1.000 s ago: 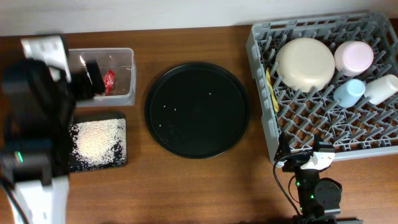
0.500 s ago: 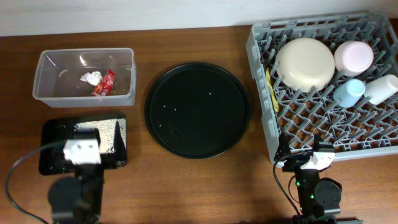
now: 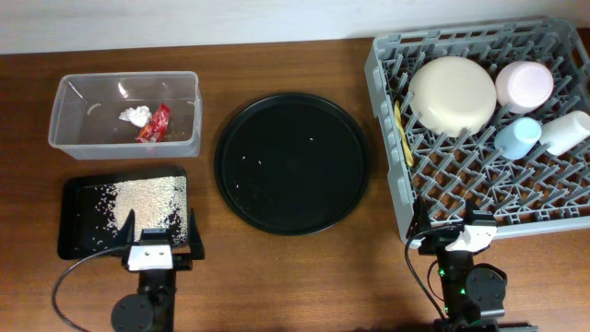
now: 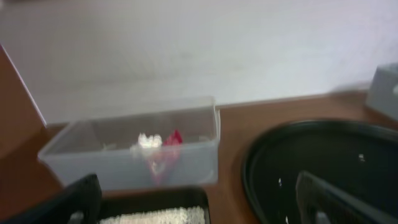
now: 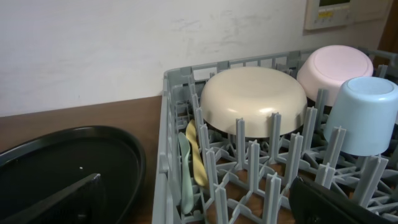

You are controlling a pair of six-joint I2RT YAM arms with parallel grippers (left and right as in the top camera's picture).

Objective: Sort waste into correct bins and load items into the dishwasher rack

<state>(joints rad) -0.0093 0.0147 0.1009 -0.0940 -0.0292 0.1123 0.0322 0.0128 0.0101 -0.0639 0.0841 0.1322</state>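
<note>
Sorting looks finished: the red wrapper (image 3: 157, 123) and tissue (image 3: 136, 115) are seen in the clear tub (image 3: 64, 138), the rice (image 3: 152, 198) in the black tray (image 3: 78, 235), 2 bowls (image 3: 452, 92) and 2 cups (image 3: 518, 136) in the rack (image 3: 387, 138). The left gripper (image 3: 160, 236) and right gripper (image 3: 454, 231) are spread wide, empty. Only a check seems needed.

I see a brown wooden table (image 3: 304, 277) set against a plain white wall (image 4: 186, 50), evenly lit, with a small white panel (image 5: 334, 12) mounted on it.
</note>
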